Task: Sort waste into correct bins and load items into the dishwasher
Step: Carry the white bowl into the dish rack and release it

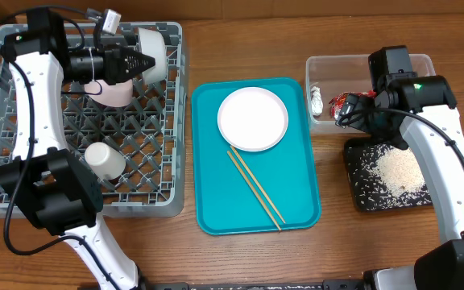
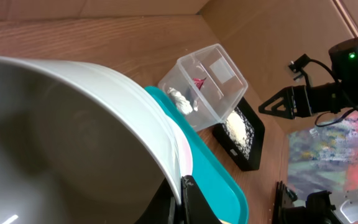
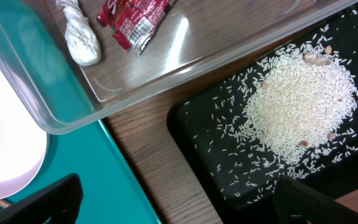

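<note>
One pale pink bowl [image 1: 115,93] and a small white cup [image 1: 103,159] lie, overhead, in the grey lattice dish rack [image 1: 147,153] left of the teal tray [image 1: 296,193]; a round white plate [image 1: 252,118] and thin wooden chopsticks [image 1: 254,189] await loading on it. Left wrist: our left hand [image 2: 183,190] pinches the white bowl [image 2: 73,124]. Right wrist: our right hand [image 3: 182,205] is spread; red-and-white wrapper [image 3: 132,18] and white tissue [image 3: 82,40] in the clear tub [image 3: 185,43], rice [image 3: 303,106] on the black tray [image 3: 204,130].

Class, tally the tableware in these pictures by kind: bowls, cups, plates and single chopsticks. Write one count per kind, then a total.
Bowls: 2, the white bowl and the pink bowl
Cups: 1, the white cup
Plates: 1, the white plate
Chopsticks: 2
Total: 6
</note>
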`<action>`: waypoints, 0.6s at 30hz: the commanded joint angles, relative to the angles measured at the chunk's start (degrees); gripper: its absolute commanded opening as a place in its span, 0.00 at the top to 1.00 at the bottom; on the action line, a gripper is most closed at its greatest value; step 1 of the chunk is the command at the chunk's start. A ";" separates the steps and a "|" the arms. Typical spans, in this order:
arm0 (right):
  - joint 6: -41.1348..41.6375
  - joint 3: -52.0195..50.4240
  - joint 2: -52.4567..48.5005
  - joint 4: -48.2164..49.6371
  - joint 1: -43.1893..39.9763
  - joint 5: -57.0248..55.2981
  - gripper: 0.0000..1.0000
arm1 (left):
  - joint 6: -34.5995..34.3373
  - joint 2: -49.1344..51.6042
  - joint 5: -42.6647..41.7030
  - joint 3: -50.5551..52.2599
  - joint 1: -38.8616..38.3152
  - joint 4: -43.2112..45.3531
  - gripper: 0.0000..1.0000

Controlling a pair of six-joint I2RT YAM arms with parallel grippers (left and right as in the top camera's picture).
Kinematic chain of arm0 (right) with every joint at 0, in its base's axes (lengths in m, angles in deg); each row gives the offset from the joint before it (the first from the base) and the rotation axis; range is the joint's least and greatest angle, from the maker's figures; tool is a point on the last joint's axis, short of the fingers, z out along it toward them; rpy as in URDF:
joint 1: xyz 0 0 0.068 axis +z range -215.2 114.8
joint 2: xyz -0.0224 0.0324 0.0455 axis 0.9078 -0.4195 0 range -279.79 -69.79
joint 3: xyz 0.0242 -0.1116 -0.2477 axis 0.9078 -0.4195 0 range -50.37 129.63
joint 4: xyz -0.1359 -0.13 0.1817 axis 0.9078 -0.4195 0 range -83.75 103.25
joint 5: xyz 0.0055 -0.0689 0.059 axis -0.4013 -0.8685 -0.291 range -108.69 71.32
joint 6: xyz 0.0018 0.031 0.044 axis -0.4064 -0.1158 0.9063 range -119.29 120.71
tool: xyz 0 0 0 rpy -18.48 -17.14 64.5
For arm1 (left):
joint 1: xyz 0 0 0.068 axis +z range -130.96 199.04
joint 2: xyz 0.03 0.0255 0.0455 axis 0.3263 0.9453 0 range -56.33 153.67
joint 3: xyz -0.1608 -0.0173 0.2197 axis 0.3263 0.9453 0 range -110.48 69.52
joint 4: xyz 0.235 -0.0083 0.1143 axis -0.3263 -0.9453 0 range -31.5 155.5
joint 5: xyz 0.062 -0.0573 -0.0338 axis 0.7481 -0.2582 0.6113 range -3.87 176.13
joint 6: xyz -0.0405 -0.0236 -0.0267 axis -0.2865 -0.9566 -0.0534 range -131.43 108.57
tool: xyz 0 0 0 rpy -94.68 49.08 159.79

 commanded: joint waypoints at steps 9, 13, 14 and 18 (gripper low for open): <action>-1.25 1.64 1.25 0.11 0.04 -1.01 0.00 | 1.46 3.30 -3.63 7.93 2.99 2.71 0.96; -1.25 1.64 1.25 0.11 0.04 -1.03 0.00 | 1.49 6.75 -3.37 7.93 3.67 0.74 0.96; -1.25 1.64 1.25 0.11 0.04 -1.01 0.00 | 1.49 7.74 -2.64 7.93 4.02 0.09 0.96; -1.57 1.64 1.25 0.13 0.04 -1.01 0.00 | 1.49 9.40 0.39 7.93 5.14 -1.92 0.96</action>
